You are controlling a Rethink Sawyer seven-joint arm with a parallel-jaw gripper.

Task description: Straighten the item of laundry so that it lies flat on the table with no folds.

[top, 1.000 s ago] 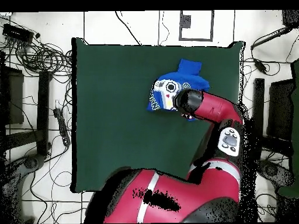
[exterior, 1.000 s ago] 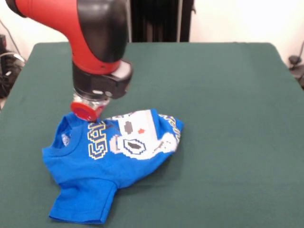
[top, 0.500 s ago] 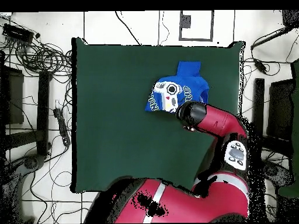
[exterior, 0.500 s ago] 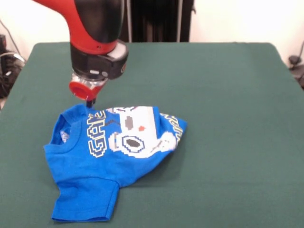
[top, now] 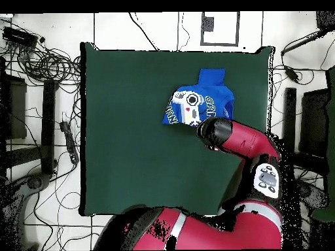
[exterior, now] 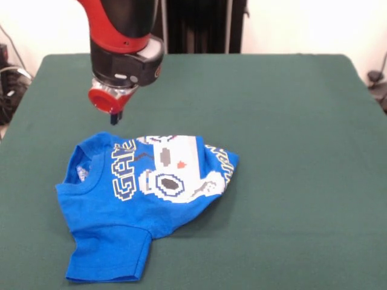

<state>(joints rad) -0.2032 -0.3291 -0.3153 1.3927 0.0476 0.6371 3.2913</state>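
The item of laundry (exterior: 130, 205) is a bright blue T-shirt with a white-grey controller print, lying crumpled on the green table (exterior: 290, 121) at the near left. Its body is bunched and folded under on the right, and one sleeve spreads toward the front edge. My gripper (exterior: 114, 118) hangs just above the shirt's far edge near the collar, shut and holding nothing. In the overhead view the item of laundry (top: 212, 88) lies near the table's (top: 131, 131) top right, and the arm's wrist (top: 214, 133) hides the gripper.
The red and black arm (exterior: 124, 42) comes down over the table's far left. In the overhead view, cables (top: 39, 59) and stands lie on the floor around the table.
My gripper has risen from the shirt's collar area and now hangs clear above it. The shirt shifted slightly and settled on the table.
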